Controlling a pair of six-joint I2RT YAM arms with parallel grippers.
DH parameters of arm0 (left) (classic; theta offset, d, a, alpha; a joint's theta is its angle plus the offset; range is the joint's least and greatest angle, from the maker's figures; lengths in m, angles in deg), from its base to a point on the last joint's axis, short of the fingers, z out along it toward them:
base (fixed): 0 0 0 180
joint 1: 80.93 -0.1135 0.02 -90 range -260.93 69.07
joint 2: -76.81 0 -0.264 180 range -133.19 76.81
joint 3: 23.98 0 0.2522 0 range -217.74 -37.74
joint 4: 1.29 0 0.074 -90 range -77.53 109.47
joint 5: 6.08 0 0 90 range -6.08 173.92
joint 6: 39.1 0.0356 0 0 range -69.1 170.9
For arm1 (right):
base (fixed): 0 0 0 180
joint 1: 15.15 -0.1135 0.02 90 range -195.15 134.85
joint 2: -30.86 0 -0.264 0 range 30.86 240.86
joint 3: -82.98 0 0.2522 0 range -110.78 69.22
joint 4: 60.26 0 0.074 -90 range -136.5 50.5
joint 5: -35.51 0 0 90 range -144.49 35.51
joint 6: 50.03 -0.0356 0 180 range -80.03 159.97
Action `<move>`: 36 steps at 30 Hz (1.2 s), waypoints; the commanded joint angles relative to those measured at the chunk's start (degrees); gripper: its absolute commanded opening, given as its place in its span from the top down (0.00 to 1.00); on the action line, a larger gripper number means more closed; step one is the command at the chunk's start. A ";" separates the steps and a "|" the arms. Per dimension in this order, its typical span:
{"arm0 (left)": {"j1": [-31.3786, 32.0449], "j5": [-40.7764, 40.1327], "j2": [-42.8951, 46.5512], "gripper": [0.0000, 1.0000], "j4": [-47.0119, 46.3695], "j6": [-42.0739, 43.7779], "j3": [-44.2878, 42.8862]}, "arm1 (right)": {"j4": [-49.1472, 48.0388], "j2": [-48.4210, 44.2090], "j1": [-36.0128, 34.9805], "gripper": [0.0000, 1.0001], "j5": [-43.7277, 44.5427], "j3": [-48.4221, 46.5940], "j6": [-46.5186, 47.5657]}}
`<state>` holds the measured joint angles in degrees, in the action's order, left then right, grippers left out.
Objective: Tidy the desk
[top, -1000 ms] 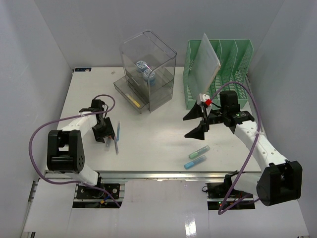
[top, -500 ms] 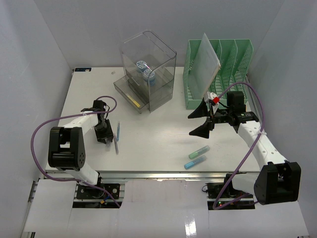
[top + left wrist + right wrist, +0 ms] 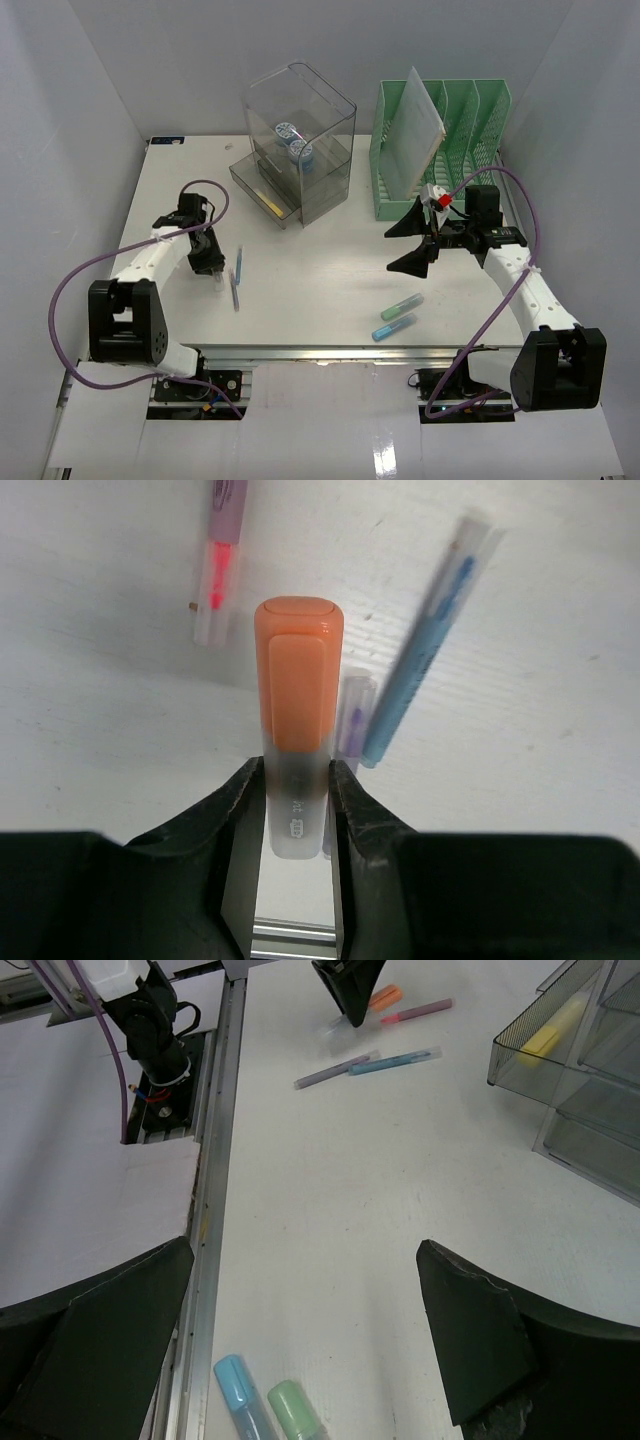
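Orange never shows from the top external camera: the left fingers (image 3: 207,262) hide that part of their load as they hang over the worktop (image 3: 320,240) at 9 o'clock, just beside two pens (image 3: 236,277). The worktop fills the middle, with both arm bases at its 6 o'clock edge. I take the clear drawer unit (image 3: 300,140) at 12 o'clock and the green file rack (image 3: 455,125) at 1 o'clock to be the storage. The right fingers (image 3: 408,263) are spread at 3 o'clock.

On the left wrist camera, the fingers (image 3: 240,810) clamp the clear barrel of an orange highlighter (image 3: 297,670). The cap points away, I judge so it can go into a drawer nose first. A pink highlighter (image 3: 218,565) lies at 11 o'clock and a blue pen (image 3: 430,650) at 1 o'clock.

On the right wrist camera, the fingers (image 3: 480,1345) gape, holding nothing. A blue highlighter (image 3: 238,1388) and a green highlighter (image 3: 295,1410) lie at 6 o'clock, likely their next pick.
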<state>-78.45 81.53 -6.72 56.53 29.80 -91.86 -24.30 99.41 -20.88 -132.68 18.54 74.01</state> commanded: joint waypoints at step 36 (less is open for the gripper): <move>2.35 32.42 -26.86 0.02 -28.42 -33.67 -34.56 | 2.46 -0.51 1.07 0.00 1.53 1.19 4.85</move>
<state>-76.49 112.05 -34.09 29.78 -4.11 -124.15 -23.08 98.56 -20.28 -131.29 19.55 76.78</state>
